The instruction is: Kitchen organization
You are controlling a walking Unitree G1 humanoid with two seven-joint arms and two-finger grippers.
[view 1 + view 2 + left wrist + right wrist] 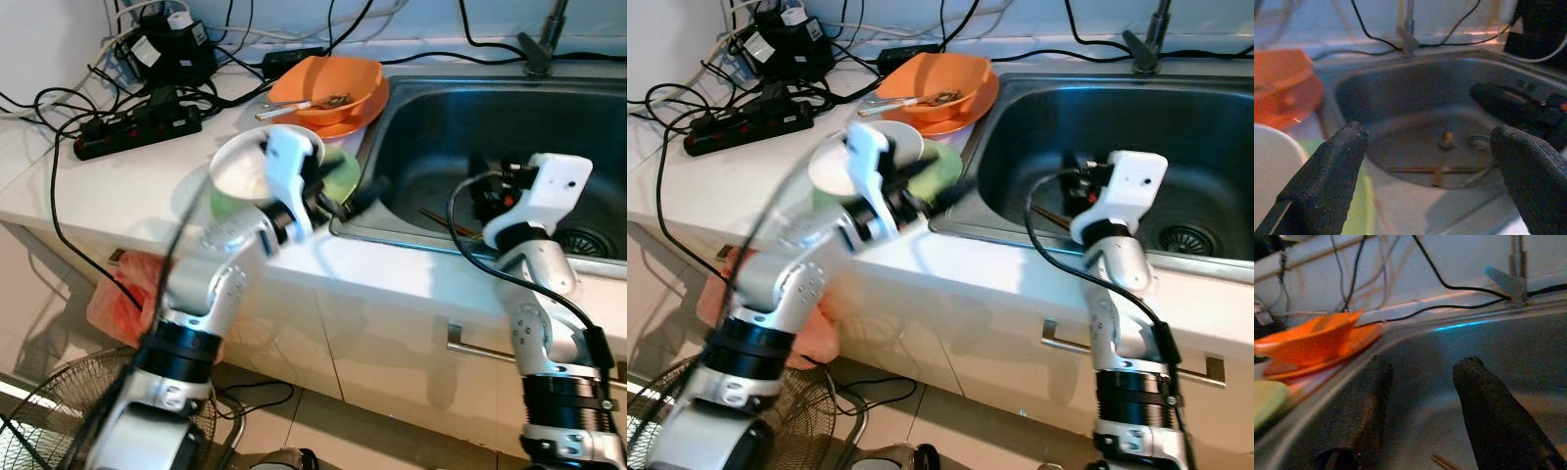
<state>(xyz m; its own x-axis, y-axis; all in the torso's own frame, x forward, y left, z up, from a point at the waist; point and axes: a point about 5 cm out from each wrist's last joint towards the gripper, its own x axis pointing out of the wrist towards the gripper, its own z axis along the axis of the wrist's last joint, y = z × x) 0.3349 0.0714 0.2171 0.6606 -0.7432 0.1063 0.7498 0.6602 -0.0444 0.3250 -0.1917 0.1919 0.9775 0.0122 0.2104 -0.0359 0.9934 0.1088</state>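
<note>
A white bowl rests on a green plate at the counter's edge, just left of the steel sink. Behind them an orange bowl with a spoon sits on an orange plate. My left gripper is open and empty, hovering over the green plate by the sink's left rim and pointing into the basin. My right gripper hangs inside the sink, open, holding nothing. Chopsticks lie on the sink floor near the drain.
A black power strip and tangled cables cover the back left of the counter. The faucet stands behind the sink. A fan is on the floor to the left, and a red bag hangs from a cabinet handle.
</note>
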